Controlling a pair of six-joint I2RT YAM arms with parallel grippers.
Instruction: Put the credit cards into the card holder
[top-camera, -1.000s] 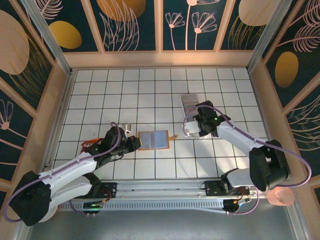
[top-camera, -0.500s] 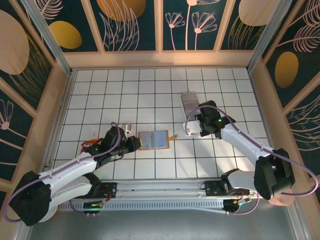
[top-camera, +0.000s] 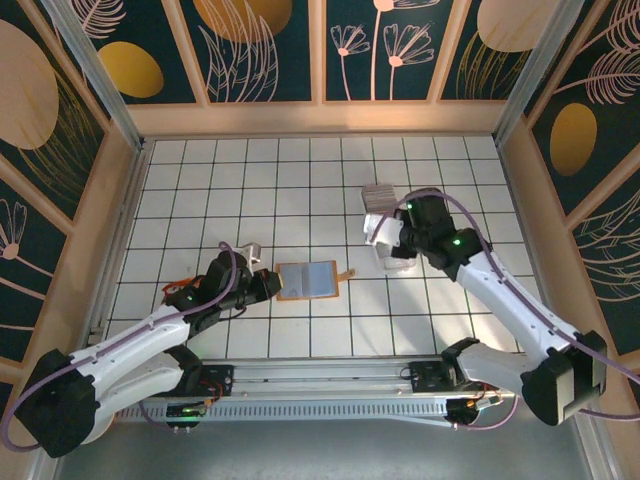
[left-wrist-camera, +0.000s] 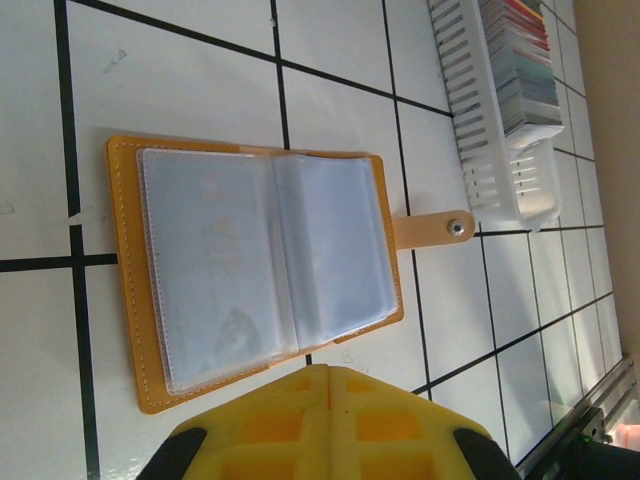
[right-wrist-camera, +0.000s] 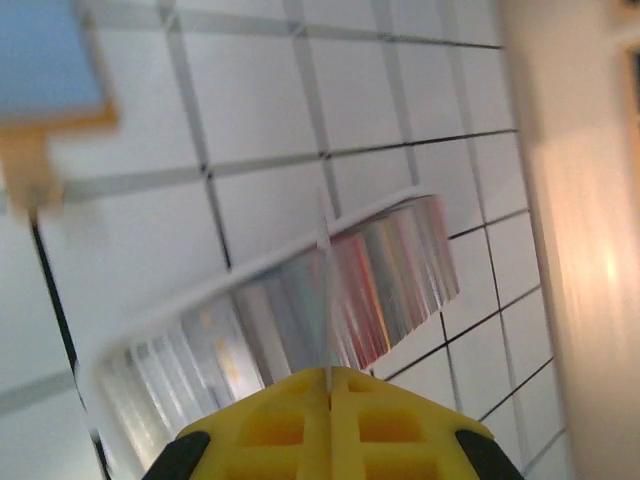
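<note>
Tan leather holder (left-wrist-camera: 250, 270) lies open and flat on the tiled table (top-camera: 200, 200), clear sleeves up. No card can be seen in the sleeves. Clasp tab (left-wrist-camera: 432, 230) sticks out toward the tray (left-wrist-camera: 480, 150), and holder and tray are apart.

Cards (left-wrist-camera: 525, 70) stand on edge in a row inside the tray.

Left gripper (left-wrist-camera: 330, 372): fingers together, nothing between them, at the holder's edge opposite the tab. Contact with the leather cannot be judged.

Right gripper (right-wrist-camera: 328, 372): above the row of cards, fingers pressed together. A thin pale line rises from the seam between them. It is probably one card (right-wrist-camera: 325, 280) clamped and seen edge-on, but the wrist view is blurred, so this is not certain.
</note>
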